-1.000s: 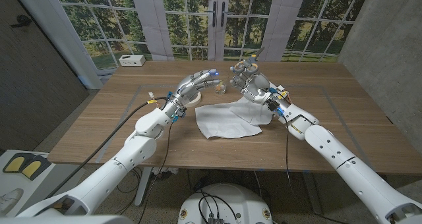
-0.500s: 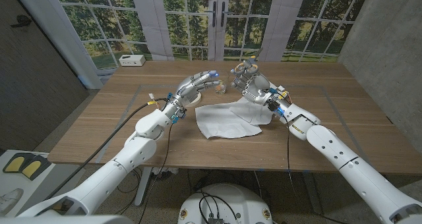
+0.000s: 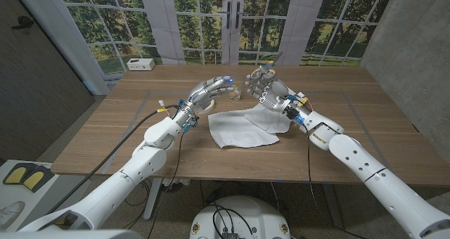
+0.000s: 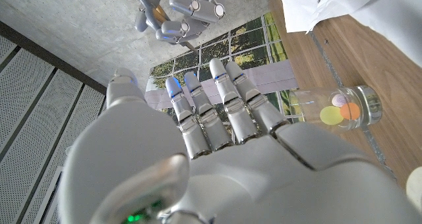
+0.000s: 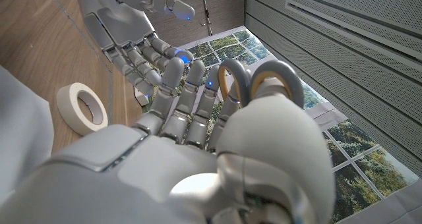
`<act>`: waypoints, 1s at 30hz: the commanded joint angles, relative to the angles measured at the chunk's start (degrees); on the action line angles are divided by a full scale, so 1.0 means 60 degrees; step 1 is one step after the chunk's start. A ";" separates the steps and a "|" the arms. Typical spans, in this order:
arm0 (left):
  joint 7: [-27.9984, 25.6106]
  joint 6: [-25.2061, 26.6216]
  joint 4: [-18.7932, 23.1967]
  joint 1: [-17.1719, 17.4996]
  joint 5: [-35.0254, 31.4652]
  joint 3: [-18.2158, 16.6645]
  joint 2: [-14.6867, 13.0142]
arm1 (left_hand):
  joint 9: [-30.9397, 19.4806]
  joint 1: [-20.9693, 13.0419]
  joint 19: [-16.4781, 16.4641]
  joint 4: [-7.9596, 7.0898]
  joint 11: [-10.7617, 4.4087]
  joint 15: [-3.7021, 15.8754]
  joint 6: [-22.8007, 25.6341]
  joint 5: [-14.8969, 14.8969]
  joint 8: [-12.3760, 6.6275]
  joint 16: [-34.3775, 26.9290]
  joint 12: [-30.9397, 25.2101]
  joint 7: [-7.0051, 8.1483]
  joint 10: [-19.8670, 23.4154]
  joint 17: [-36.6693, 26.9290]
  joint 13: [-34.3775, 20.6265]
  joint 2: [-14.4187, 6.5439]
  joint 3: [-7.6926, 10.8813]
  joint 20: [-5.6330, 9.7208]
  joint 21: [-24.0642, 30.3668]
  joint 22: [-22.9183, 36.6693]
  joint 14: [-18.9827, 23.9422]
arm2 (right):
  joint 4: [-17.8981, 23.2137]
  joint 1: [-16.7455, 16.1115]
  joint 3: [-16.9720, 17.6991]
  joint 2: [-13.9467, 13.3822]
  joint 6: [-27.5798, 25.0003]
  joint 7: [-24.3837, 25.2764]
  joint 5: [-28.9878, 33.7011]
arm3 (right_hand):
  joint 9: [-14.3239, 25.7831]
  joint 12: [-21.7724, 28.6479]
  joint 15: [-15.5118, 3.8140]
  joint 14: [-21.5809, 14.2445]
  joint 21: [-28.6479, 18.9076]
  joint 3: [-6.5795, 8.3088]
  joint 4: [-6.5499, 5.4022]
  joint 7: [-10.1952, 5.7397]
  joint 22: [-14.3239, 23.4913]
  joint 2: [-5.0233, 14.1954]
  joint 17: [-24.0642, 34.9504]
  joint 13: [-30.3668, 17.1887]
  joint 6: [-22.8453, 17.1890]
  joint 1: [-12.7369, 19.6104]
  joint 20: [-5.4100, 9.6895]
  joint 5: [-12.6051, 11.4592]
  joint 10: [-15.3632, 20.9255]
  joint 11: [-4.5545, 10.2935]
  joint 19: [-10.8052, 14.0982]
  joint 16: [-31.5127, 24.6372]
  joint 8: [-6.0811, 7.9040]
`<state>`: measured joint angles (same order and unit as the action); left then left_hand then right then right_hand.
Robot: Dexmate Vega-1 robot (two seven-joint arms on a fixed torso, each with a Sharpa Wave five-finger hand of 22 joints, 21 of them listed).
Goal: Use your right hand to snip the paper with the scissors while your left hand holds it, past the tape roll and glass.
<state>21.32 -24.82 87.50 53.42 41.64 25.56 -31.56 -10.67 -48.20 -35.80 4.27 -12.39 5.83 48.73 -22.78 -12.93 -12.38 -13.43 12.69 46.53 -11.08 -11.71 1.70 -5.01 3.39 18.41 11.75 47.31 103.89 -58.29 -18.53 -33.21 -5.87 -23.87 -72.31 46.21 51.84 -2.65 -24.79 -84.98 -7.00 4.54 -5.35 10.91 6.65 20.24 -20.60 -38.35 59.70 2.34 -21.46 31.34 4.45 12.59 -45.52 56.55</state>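
Paper (image 3: pixel 244 128) lies white and rumpled at table centre, with both hands raised beyond it

Left hand (image 3: pixel 209 93) hovers at the sheet's 11 o'clock, fingers spread and holding nothing. Right hand (image 3: pixel 266 88) hangs at 1 o'clock, curled around the scissors (image 5: pixel 254 84), whose grey-and-yellow loops show above its knuckles. Farther back, tape roll (image 5: pixel 82 108) lies flat on the wooden table (image 3: pixel 365 137), and glass (image 4: pixel 336 110) stands upright between the hands
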 commanded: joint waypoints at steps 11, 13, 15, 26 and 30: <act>0.0048 0.0086 -0.0083 -0.0117 0.0010 0.0019 0.0015 | -0.0013 -0.0058 -0.0009 0.0019 0.0023 0.1147 0.0117 -0.0079 0.0020 0.0014 0.0039 -0.0010 0.0102 -0.0010 -0.0034 -0.0164 -0.0107 0.0060 -0.0062 0.0029 0.0108 | -0.0034 -0.0016 0.0031 -0.0058 0.0136 0.0147 0.0103 | 0.1735 -0.0821 -0.1648 -0.0032 -0.0087 -0.0113 -0.0029 0.0068 -0.0076 -0.0031 -0.0068 0.0219 -0.0167 -0.0235 0.0532 -0.0038 0.0594 0.0030 -0.0056 0.0137 0.1270; 0.0062 0.0093 -0.0106 -0.0130 0.0022 0.0019 0.0022 | -0.0012 -0.0062 -0.0005 0.0019 0.0023 0.1148 0.0127 -0.0080 0.0022 0.0016 0.0042 -0.0010 0.0107 -0.0011 -0.0033 -0.0169 -0.0112 0.0057 -0.0064 0.0029 0.0112 | -0.0028 -0.0011 0.0034 -0.0075 0.0091 0.0181 0.0076 | 0.1782 -0.0883 -0.1671 -0.0106 -0.0091 -0.0088 -0.0008 0.0089 -0.0079 0.0003 -0.0070 0.0362 -0.0341 -0.0199 0.0530 -0.0046 0.0731 0.0066 -0.0035 0.0121 0.1414; 0.0050 0.0094 -0.0127 -0.0140 0.0009 0.0019 0.0027 | -0.0012 -0.0064 -0.0010 0.0019 0.0022 0.1147 0.0131 -0.0080 0.0022 0.0016 0.0043 -0.0010 0.0109 -0.0013 -0.0033 -0.0171 -0.0114 0.0061 -0.0062 0.0029 0.0114 | -0.0081 0.0035 0.0010 -0.0080 0.0072 0.0116 0.0086 | 0.1881 -0.0897 -0.1674 -0.0276 -0.0102 -0.0079 -0.0019 0.0082 -0.0085 0.0038 -0.0062 0.0480 -0.0497 -0.0216 0.0557 -0.0046 0.0949 0.0101 0.0038 0.0064 0.1581; 0.0140 0.0118 -0.0353 -0.0244 0.0057 0.0041 0.0113 | -0.0011 -0.0080 -0.0007 0.0015 0.0021 0.1146 0.0172 -0.0085 0.0026 0.0020 0.0056 -0.0010 0.0124 -0.0017 -0.0032 -0.0196 -0.0132 0.0059 -0.0064 0.0031 0.0133 | -0.0257 0.0137 -0.0030 0.0038 0.0060 0.0259 0.0091 | 0.1893 -0.0374 -0.1712 -0.0694 -0.0038 -0.0043 0.0028 0.0046 -0.0102 0.0096 -0.0174 0.0740 -0.0677 -0.0195 0.0617 -0.0011 0.3025 0.0872 0.0117 0.0128 0.1986; 0.0190 0.0129 -0.0443 -0.0300 0.0074 0.0047 0.0141 | -0.0011 -0.0084 -0.0009 0.0012 0.0020 0.1146 0.0187 -0.0087 0.0032 0.0025 0.0064 -0.0009 0.0129 -0.0018 -0.0032 -0.0205 -0.0144 0.0062 -0.0064 0.0032 0.0138 | -0.0391 0.0235 -0.0067 0.0095 0.0045 0.0134 0.0083 | 0.1954 0.0311 -0.1726 -0.1261 0.0028 0.0039 0.0098 -0.0102 -0.0101 0.0170 -0.0223 0.0000 -0.0329 -0.0063 0.0685 0.0016 0.3484 0.1145 0.0195 0.0102 0.2063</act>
<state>21.95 -24.21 86.00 52.25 41.82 25.73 -31.13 -10.68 -48.50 -35.80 4.27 -12.38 5.73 49.22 -22.78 -12.93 -12.38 -12.99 12.78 46.94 -11.07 -11.72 0.93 -5.49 3.39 18.41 11.87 47.41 102.83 -57.76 -18.56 -33.34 -5.40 -22.77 -71.72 44.37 50.28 -2.81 -30.80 -85.02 -6.85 4.76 -5.64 10.11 6.28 18.86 -16.77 -41.54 58.14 2.45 -21.46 40.77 0.28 13.12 -44.69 57.80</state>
